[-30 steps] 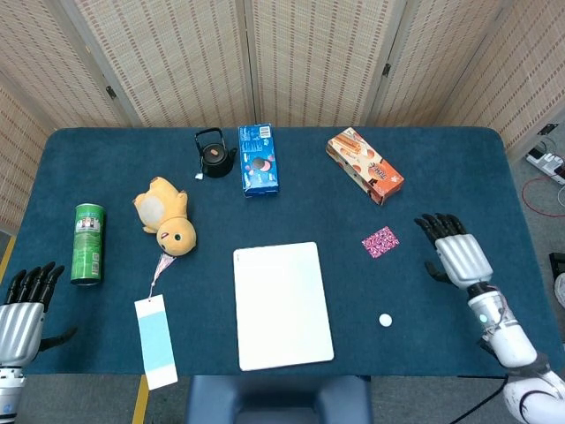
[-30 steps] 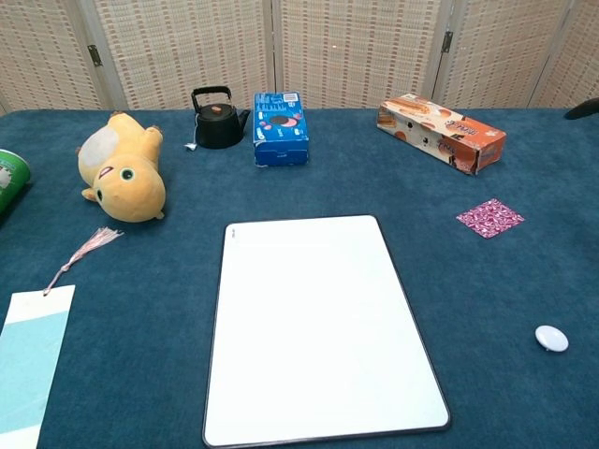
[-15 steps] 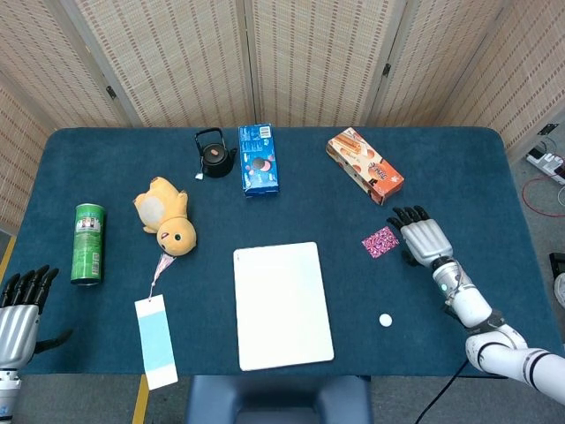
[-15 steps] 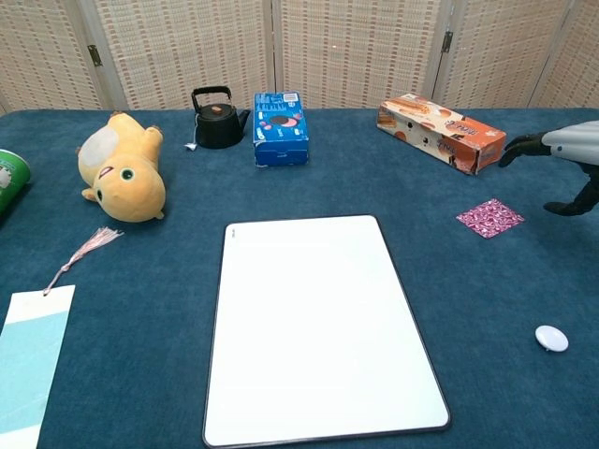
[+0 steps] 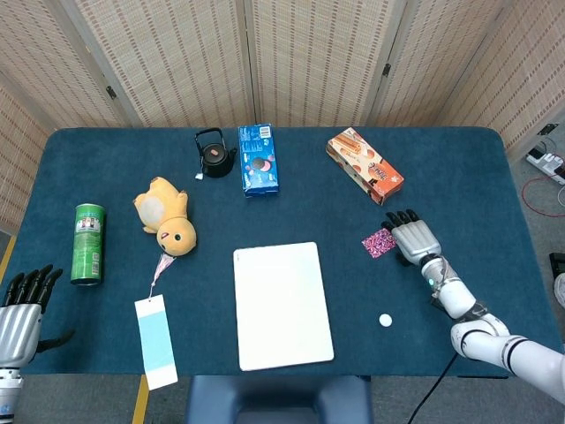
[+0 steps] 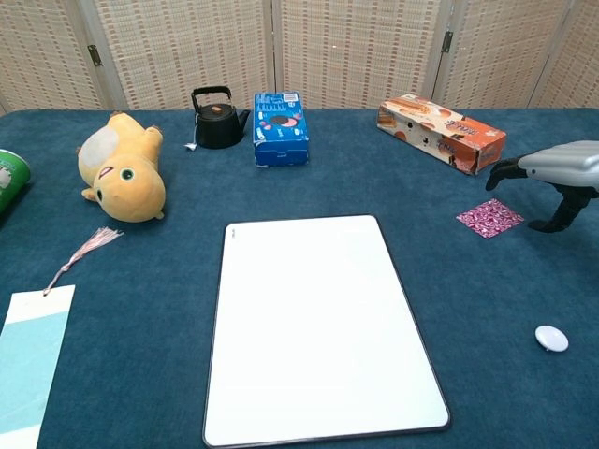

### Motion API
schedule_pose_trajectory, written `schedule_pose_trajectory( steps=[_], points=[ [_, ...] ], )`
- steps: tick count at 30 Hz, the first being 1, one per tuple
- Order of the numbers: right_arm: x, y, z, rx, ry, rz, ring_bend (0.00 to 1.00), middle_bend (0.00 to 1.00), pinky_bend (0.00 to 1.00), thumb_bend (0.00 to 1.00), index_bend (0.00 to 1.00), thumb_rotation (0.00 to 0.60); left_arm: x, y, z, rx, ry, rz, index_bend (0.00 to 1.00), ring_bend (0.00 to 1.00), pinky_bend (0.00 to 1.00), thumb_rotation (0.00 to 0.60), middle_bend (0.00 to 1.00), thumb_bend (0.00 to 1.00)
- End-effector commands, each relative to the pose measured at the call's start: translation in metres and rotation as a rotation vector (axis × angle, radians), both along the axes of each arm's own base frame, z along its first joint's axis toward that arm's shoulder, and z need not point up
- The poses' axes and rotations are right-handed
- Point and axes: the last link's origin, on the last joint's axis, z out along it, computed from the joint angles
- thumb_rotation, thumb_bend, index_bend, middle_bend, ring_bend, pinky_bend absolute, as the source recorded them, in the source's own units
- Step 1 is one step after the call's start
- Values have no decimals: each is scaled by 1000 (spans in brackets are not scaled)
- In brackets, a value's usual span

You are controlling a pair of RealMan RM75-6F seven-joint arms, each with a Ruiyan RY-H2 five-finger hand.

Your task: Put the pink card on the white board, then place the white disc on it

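The pink patterned card (image 5: 379, 242) (image 6: 489, 217) lies flat on the blue table, right of the white board (image 5: 282, 304) (image 6: 318, 325). My right hand (image 5: 413, 238) (image 6: 552, 177) hovers just right of the card and a little above it, fingers spread and holding nothing. The small white disc (image 5: 385, 320) (image 6: 551, 338) rests on the table nearer the front edge, below the card. My left hand (image 5: 22, 309) hangs off the table's front left corner, fingers apart and empty; the chest view does not show it.
An orange snack box (image 5: 365, 165) lies behind the card. Further back are a blue box (image 5: 258, 159) and a black teapot (image 5: 214, 154). A yellow plush toy (image 5: 166, 215), a green can (image 5: 88, 244) and a light blue bookmark (image 5: 154, 340) occupy the left side.
My right hand has moved left and toward the back of the table, ending right beside the pink card. Card, disc and left hand have not moved.
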Motion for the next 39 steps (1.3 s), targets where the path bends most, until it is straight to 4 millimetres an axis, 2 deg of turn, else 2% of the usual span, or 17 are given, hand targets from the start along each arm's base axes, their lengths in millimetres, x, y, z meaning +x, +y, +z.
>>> schedule_pose_trajectory(
  steps=[1,13,21,39],
  points=[
    [-1,-2,-4,4,7,-3,0,88,21,417,193,600,0,0,0,-1,2,2,121,91,0,600,80,135],
    [7,-10,-17,-17,-3,16,2,102,21,416,208,600,-2,0,1,-4,2,13,121,92,0,600,80,135],
    [8,-10,-22,-23,-1,27,5,112,21,375,209,600,-4,-1,1,-7,1,19,121,92,0,600,80,135],
    [8,-11,-29,-25,13,29,16,134,21,374,249,600,-7,-2,1,-7,-3,26,120,92,0,600,80,135]
  ],
)
